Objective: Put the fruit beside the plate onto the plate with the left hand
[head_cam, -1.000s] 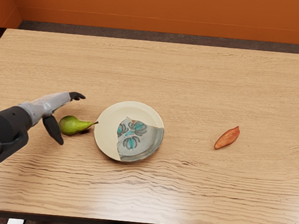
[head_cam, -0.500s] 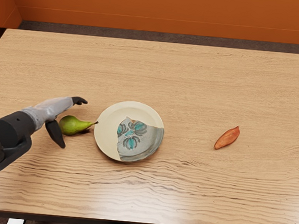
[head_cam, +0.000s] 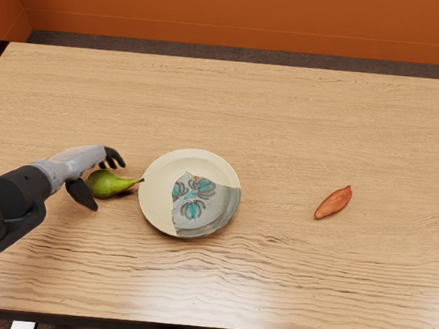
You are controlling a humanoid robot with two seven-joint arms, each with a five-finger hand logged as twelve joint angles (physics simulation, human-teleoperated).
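The wooden surface (head_cam: 285, 116) fills most of the view, pale with a strong wavy grain; its near corners run off the picture. Behind it stands a flat orange wall (head_cam: 256, 14), cut off at the top.

The left arm (head_cam: 9, 196) comes in from the left edge, so only its dark, rounded forearm joint and grey wrist show; the rest is out of frame.

The plate (head_cam: 155, 182) is round and cream-coloured, lying left of centre. An irregular grey patch with teal markings covers its right half; what the pattern depicts is hard to make out.

The left hand (head_cam: 81, 168) sits just left of the plate. Its dark fingers (head_cam: 115, 158) arch over the far side of the pear (head_cam: 110, 183), while the thumb points down on the near side, so they stand wide around the blunt end. Contact cannot be judged.

The pear is smooth and green, lying on its side on the surface just beside the plate, stem toward the rim, its blunt end partly hidden by the hand.

Well to the right lies a narrow orange-red object (head_cam: 333, 202), pointed at both ends, its kind unclear.
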